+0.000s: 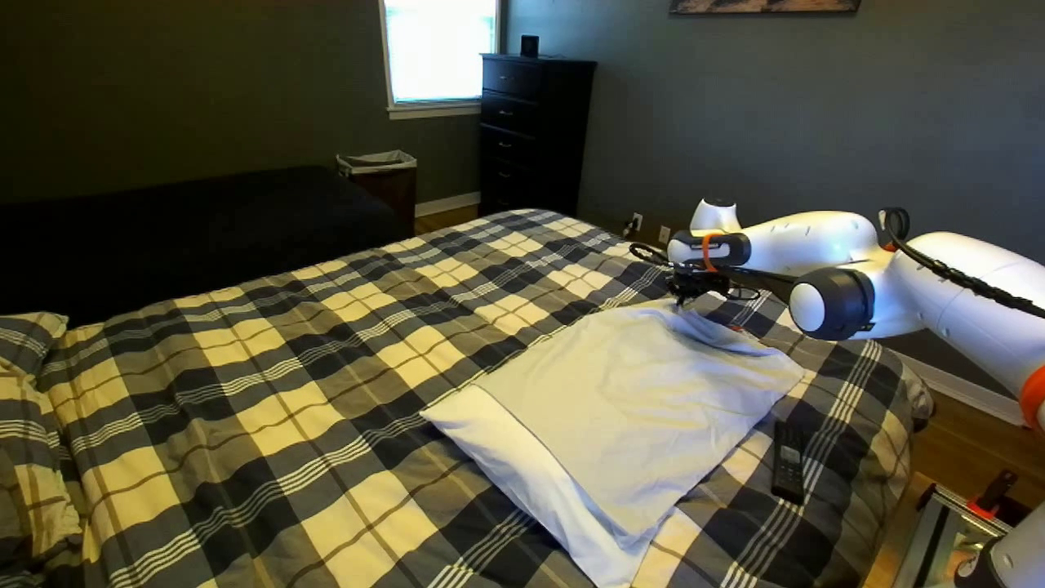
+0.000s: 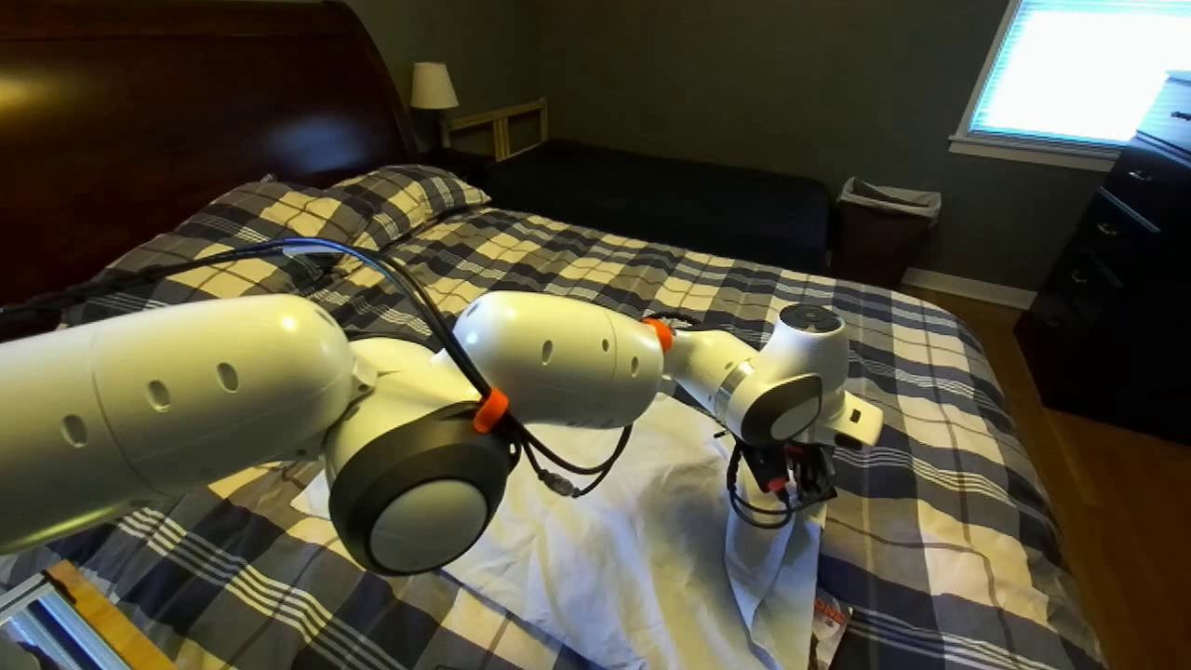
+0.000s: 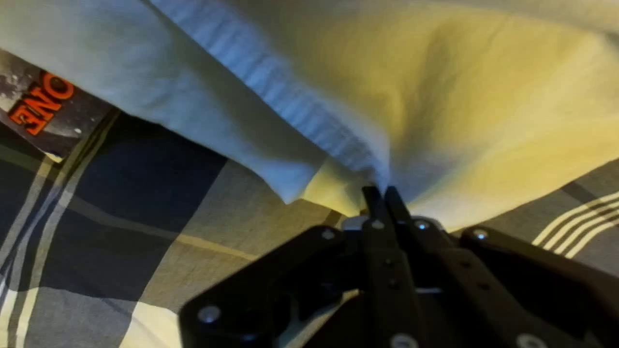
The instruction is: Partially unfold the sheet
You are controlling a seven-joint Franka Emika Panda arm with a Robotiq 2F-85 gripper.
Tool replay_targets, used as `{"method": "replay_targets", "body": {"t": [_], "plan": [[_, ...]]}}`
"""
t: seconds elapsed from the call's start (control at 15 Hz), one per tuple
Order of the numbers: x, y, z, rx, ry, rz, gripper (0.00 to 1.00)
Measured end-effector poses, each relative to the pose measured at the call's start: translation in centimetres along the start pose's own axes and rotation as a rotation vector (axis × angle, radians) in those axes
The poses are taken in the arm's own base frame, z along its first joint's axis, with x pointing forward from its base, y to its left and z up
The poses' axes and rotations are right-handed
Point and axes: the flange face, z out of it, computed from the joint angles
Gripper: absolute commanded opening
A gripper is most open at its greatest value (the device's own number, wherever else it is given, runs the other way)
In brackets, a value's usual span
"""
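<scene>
The white sheet (image 1: 629, 416) lies as a folded rectangle on the plaid bed, its strip nearest the pillows a brighter white. In an exterior view the arm covers part of the sheet (image 2: 595, 558). At the end farthest from the pillows my gripper (image 1: 682, 299) is down at the cloth's far corner. The wrist view has the gripper (image 3: 380, 189) with its fingertips pinched together on a raised fold of the sheet (image 3: 464, 82). The fold's hemmed edge runs up and away from the tips, and a loose lower corner hangs just beside them.
A black remote (image 1: 789, 464) lies on the plaid bedspread (image 1: 326, 441) beside the sheet. A dark printed item with orange-red letters (image 3: 43, 101) sticks out from under the cloth near the gripper. Cables (image 2: 558, 479) hang from the arm over the bed.
</scene>
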Motion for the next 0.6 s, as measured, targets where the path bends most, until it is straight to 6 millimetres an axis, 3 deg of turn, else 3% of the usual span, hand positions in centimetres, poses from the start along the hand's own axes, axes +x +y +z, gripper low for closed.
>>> {"method": "replay_targets", "body": {"t": [0.6], "plan": [[1.17,0.25,-0.85,0.025,0.11,0.122,0.01]]}}
